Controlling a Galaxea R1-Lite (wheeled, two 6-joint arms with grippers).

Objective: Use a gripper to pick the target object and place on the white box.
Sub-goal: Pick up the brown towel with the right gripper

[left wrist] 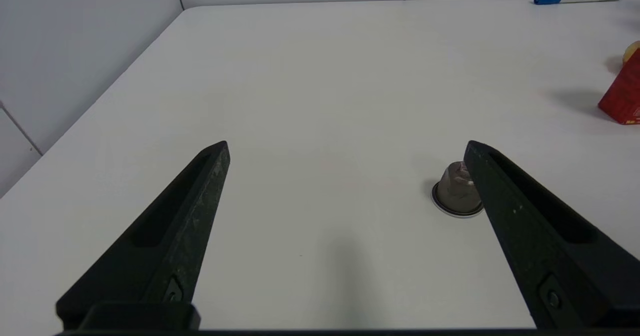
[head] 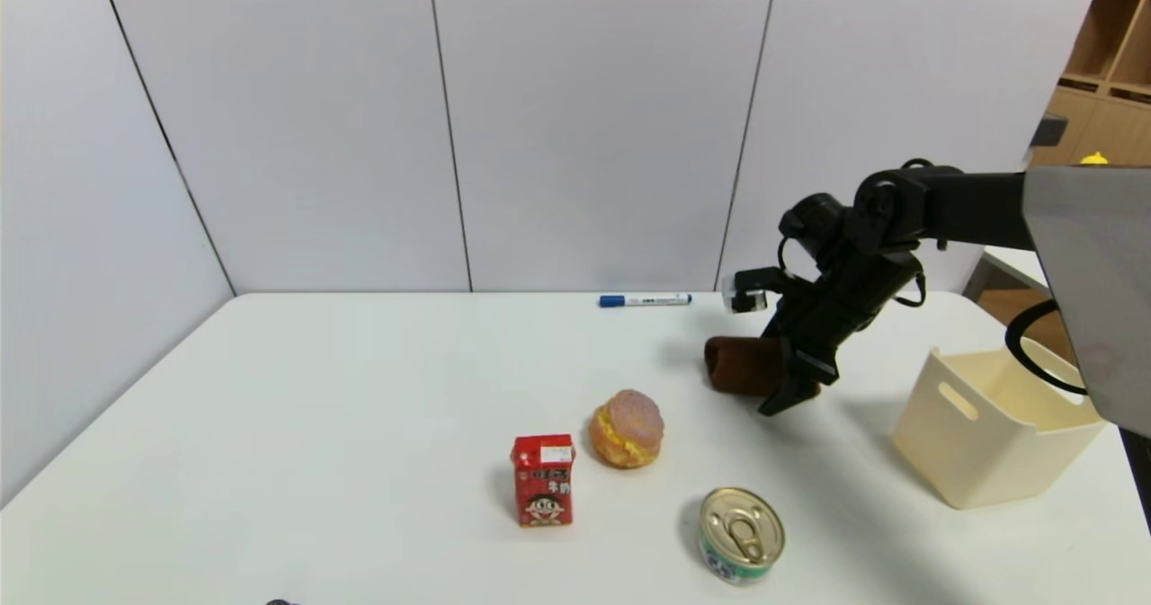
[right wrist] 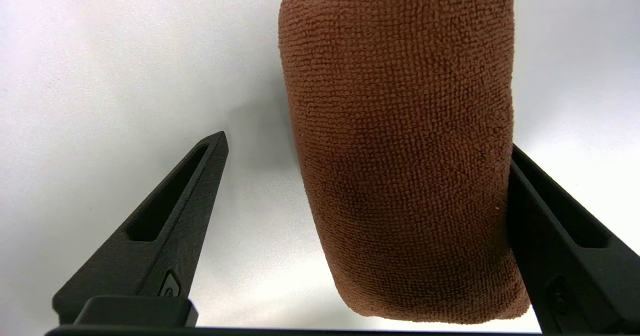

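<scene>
Right gripper point(head: 791, 380) gapes astride towel roll point(head: 745, 365), seemingly touching one finger.

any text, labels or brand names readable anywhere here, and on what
Nothing reads clearly.
Red carton: white label, dark characters and a cartoon face, too blurred to read.
Blue-capped marker: dark print on its white barrel, too small to read.
Tin can: printing on its side band, unreadable.
Brown towel roll, white box: no text.

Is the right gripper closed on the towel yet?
Open. The right gripper straddles the towel roll; one finger touches it, the other stands clear with table showing between.
</scene>
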